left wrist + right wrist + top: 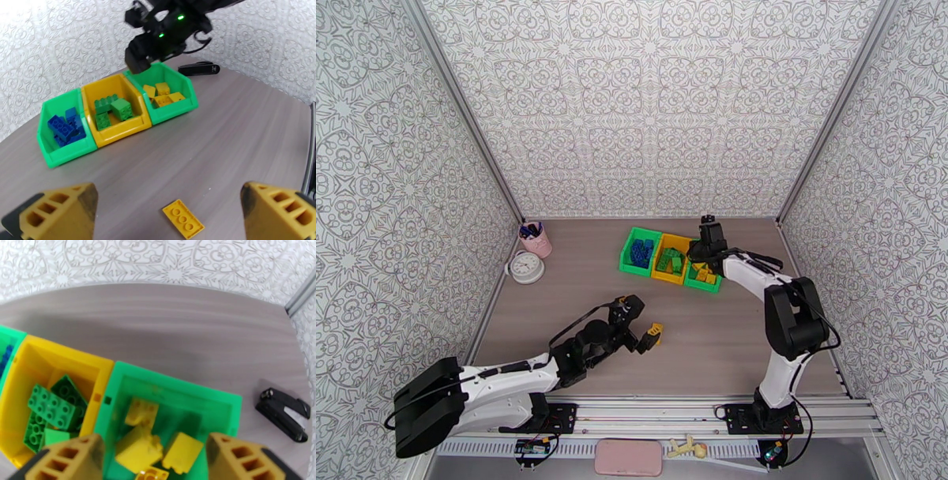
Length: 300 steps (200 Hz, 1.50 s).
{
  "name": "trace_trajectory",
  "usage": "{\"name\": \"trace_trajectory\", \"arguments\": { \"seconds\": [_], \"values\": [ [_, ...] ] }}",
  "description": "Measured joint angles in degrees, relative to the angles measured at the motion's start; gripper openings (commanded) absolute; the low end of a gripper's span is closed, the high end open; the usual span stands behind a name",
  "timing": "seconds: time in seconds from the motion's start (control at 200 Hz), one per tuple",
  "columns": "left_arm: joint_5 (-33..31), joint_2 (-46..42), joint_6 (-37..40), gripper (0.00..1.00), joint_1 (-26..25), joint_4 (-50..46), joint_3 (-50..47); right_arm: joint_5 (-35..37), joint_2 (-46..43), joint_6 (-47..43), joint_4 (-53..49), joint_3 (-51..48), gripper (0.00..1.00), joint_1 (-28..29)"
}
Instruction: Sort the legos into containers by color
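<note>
Jaws wide, the left gripper (168, 197) hangs over a lone yellow brick (183, 218) on the table (237, 130), needing a square descent astride it, while the released right gripper (154, 453) hovers above the yellow-stocked green bin (221, 402).

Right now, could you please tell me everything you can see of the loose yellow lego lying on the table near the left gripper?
The loose yellow lego is a thin, flat rectangular plate of glossy plastic with round tubes in its hollow underside. It lies flat, studs down, turned diagonally in the left wrist view, on the wood-grain table. It sits between the fingers of the open left gripper, touching neither, well clear of the bins.
</note>
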Motion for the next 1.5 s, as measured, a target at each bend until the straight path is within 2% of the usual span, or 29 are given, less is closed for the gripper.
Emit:
{"name": "trace_trajectory", "arguments": {
  "seconds": [0.19, 0.32, 0.515, 0.835, 1.09, 1.23, 1.501],
  "values": [
    [-2.8, -1.7, -8.2, 1.00, 0.7, -12.5, 6.7, -4.0, -12.5, -1.3, 1.9, -8.3, 0.91, 0.0],
    [-3.7, -0.2, -16.0, 1.00, 3.3, -21.7, 10.2, -7.8, -21.0, -3.0, 2.8, -14.7, 0.93, 0.0],
    [-4.6, 8.9, -24.5, 1.00, 3.9, -36.7, 20.2, -13.2, -34.1, -6.1, 2.3, -23.1, 0.94, 0.0],
    [-3.7, 27.3, -33.2, 0.98, 2.1, -58.1, 40.4, -15.7, -51.8, -9.2, -5.4, -29.9, 0.94, 0.0],
    [-0.7, 38.4, -36.6, 0.86, 0.5, -66.4, 48.5, -14.8, -57.3, -10.4, -11.8, -30.5, 0.94, 0.0],
    [1.2, 41.6, -37.7, 0.73, 0.5, -67.8, 49.3, -14.6, -57.5, -10.6, -13.5, -30.9, 0.94, 0.0],
    [5.6, 46.5, -38.3, 0.65, 0.9, -67.8, 50.9, -14.5, -57.5, -10.6, -14.2, -31.3, 0.94, 0.0]
  ]
}}
